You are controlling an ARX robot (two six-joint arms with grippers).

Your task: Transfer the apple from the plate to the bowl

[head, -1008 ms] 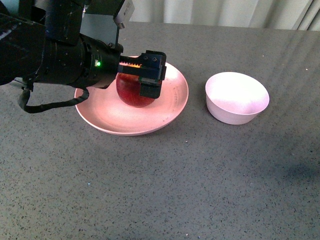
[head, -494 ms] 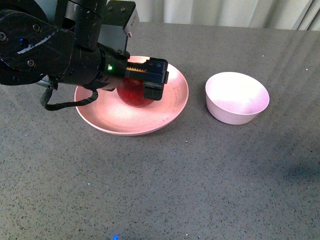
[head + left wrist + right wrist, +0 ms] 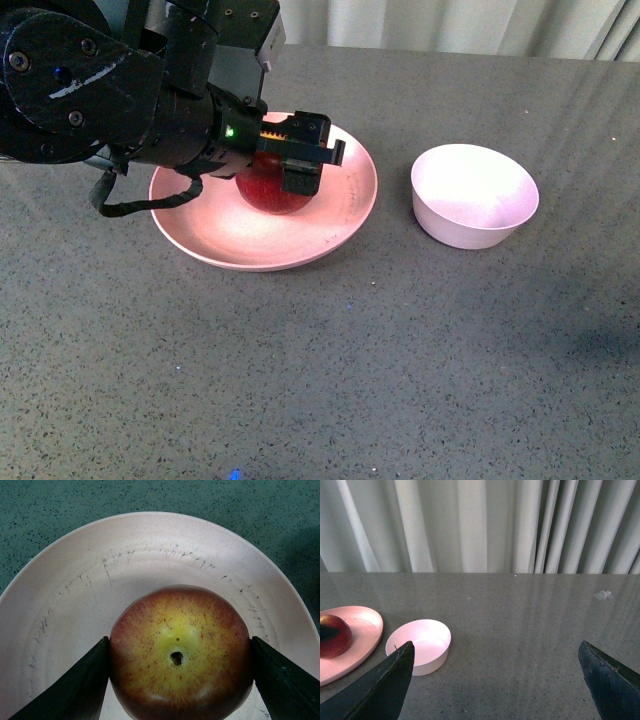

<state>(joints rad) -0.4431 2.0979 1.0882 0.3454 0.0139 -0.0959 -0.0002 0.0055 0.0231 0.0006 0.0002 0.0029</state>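
The left gripper (image 3: 290, 168) is pinching, with a jaw pressing on either side, the round dark-red, yellow-patched apple (image 3: 177, 652) sitting on the wide salmon-pink matte plate (image 3: 345, 200) toward the far edge of the grey speckled worktop (image 3: 350, 350), the small pale pinkish-white bowl (image 3: 474, 195) standing near the plate's right, while the right gripper (image 3: 495, 647) is hanging with jaws spread wide.

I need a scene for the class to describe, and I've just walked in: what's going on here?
The left tool is shut on the apple, gripping it from both sides. The apple appears to rest on the pink plate, not yet lifted. The pale bowl beside the plate is empty. The right tool hangs open away from them, holding nothing.
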